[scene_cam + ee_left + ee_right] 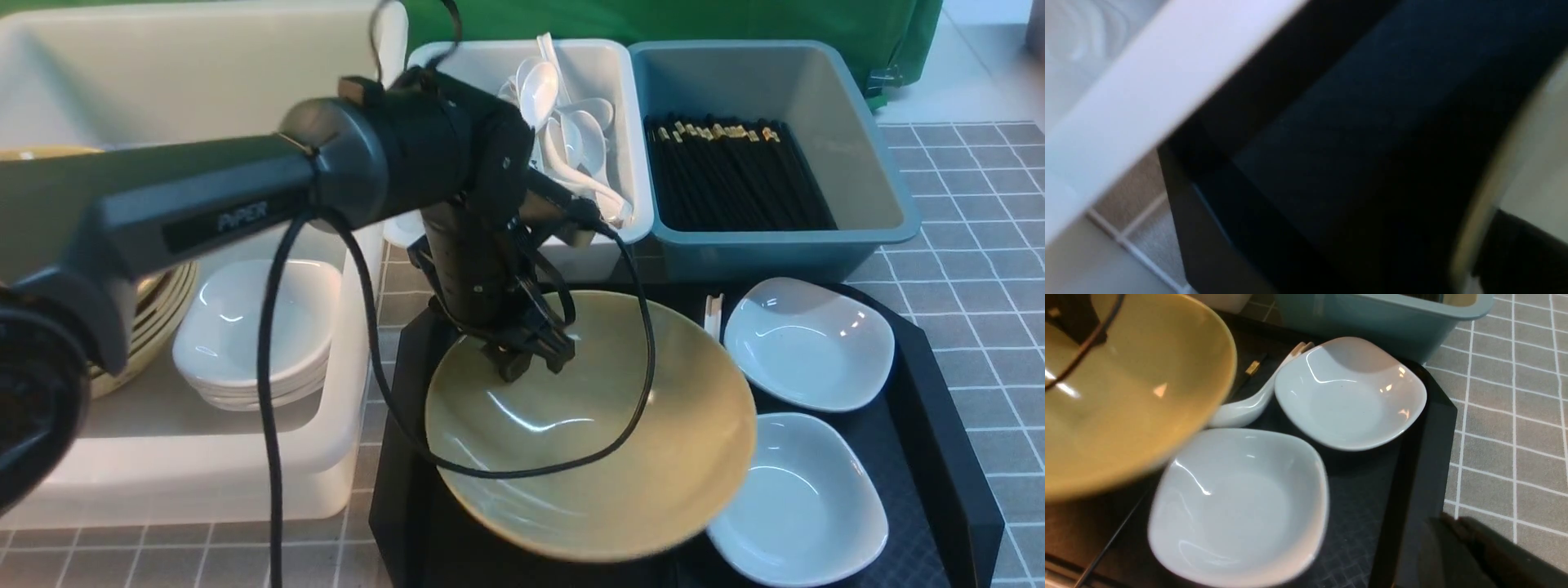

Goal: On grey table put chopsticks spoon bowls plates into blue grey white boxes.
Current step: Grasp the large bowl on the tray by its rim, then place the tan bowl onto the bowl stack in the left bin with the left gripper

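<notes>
Left arm reaches across to the black diamond-textured tray (939,425). Left fingers (535,355) sit at the far rim of the pale yellow-olive glossy round bowl (596,441), one tip inside the rim and the other outside. They are still closing on that rim, not yet pinched. The bowl's near edge is blurred and rides over what lies beside it, but it reads as still resting on the tray; that is a judgement. A rim pinch suits a dish this wide, since no other part fits between the fingers.

Right of the left fingers, on the tray: two small white rounded-square plates (808,343) (796,498), just beside each other. The white soup spoon (1245,408) and a thin black chopstick with a gold band (1251,369) lie partly under the bowl's edge.

Left of the left fingers: the large milky white tub (343,457), which holds a stack of like bowls (155,318) and a stack of white plates (261,327). It is the likely destination. Beyond the fingers: the pale grey-white bin (637,131) of spoons and the dull blue bin (890,188) of chopsticks.

Right fingers (1453,535) show only as a dark blur over the tray's outer edge, near the grey tiled table (980,269). They are closed and empty, kept clear of the bowl.
</notes>
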